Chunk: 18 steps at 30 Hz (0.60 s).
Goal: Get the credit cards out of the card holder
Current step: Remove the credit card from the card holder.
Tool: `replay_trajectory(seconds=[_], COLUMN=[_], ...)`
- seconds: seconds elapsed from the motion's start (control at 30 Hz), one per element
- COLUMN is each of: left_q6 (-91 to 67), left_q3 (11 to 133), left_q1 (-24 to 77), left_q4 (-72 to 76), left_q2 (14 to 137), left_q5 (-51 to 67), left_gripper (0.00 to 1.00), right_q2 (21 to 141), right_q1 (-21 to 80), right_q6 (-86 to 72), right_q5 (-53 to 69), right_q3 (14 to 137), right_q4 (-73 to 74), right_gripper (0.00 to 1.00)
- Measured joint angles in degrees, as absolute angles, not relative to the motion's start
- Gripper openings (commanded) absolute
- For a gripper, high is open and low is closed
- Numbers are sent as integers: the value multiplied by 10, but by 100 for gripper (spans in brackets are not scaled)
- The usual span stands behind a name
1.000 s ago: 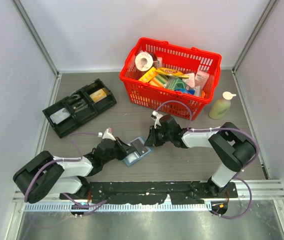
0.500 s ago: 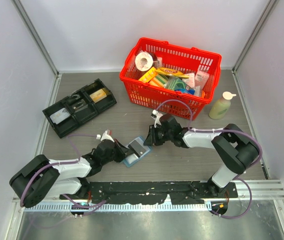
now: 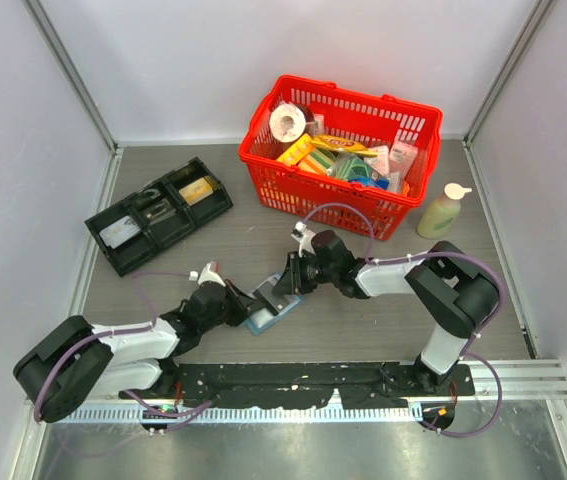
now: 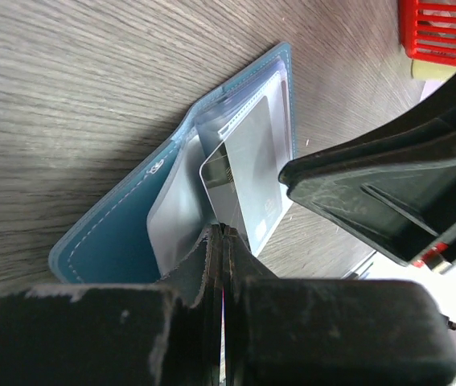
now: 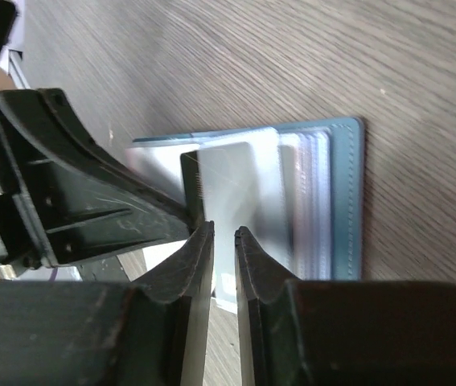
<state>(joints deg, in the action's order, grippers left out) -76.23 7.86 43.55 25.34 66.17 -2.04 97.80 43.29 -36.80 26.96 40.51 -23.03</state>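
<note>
Counter (image 3: 263, 230): blue card holder (image 4: 123, 233) lies open near the middle of the near edge. It looks soft, light and floppy, and will likely drag unless pinned. Left end effector (image 4: 219, 241) is closed at the exposed edge of the silver card. Right end effector (image 5: 224, 241) has its fingers a sliver apart at the silver card (image 4: 252, 173); can't tell if it grips. The card looks stiff, thin and slick. Best to pinch the exposed edge and pull flat along the pocket.

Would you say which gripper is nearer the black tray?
Left. The left gripper is right of the black tray; the right gripper is farther off, across the card holder.
</note>
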Motion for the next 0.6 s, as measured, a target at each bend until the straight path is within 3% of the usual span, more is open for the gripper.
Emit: replay_trajectory(seconds=[0.23, 0.43, 0.6], left_q6=[-766, -775, -785], left_q3=[60, 60, 60], left_q1=[437, 437, 437], left_q4=[234, 229, 249], left_q2=[624, 621, 633], left_q5=[-35, -42, -44], left_gripper=[1, 28, 37], right_q2=[985, 990, 990], right_q1=[433, 433, 433], right_q6=[-377, -377, -378], right_q5=[262, 264, 264], right_q3=[382, 375, 370], right_q4=[-251, -271, -282], right_gripper=[22, 22, 21])
